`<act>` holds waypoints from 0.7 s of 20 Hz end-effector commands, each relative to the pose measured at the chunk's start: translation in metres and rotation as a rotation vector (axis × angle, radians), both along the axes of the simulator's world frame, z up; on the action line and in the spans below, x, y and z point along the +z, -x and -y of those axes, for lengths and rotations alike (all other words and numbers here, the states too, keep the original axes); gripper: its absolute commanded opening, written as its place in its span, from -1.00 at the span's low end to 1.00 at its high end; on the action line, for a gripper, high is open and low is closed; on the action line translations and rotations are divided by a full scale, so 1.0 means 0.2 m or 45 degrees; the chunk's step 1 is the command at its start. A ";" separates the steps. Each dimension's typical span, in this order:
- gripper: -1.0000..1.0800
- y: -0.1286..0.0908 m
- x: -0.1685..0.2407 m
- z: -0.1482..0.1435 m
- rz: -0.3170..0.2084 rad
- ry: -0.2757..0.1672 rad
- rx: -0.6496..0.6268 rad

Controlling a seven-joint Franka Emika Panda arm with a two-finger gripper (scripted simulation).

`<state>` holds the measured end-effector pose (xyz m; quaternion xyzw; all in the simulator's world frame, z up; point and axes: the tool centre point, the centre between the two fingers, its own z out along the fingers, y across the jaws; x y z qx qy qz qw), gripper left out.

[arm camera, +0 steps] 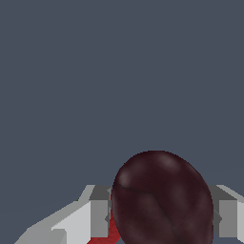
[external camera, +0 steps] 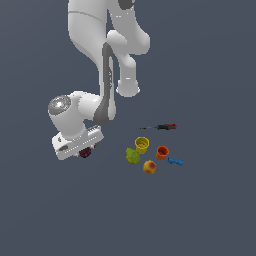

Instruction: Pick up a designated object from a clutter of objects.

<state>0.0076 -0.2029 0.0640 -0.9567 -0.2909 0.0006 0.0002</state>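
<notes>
Plum [arm camera: 162, 200], dark maroon and faintly glossy, sits between the two grey fingers [arm camera: 99, 217] of the gripper [arm camera: 159, 219] in the wrist view, the fingers pressed against its sides, so the gripper is clamped on the fruit. A sliver of bright red [arm camera: 107, 233], perhaps the strawberry, shows just behind the plum near one finger; what it is cannot be told for sure. In the exterior view the gripper [external camera: 86, 152] hangs at the end of the white Panda arm [external camera: 100, 75], low over the grey tabletop [external camera: 200, 215], and the plum [external camera: 85, 152] shows as a small dark spot under the white hand; whether it touches the surface cannot be told. The rest of the clutter lies well apart toward the exterior view's right: a yellow cup [external camera: 142, 145] and an orange cup [external camera: 162, 152] stand upright near each other, a green fruit [external camera: 132, 156] lies just beside the yellow cup, an orange-yellow peach [external camera: 149, 167] sits below them in the picture, a blue piece [external camera: 175, 161] lies just beside the orange cup, and a red-handled screwdriver [external camera: 161, 127] lies flat beyond the cups
</notes>
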 end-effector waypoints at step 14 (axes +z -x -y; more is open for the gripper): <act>-1.00 -0.11 0.77 0.06 0.003 -0.001 0.002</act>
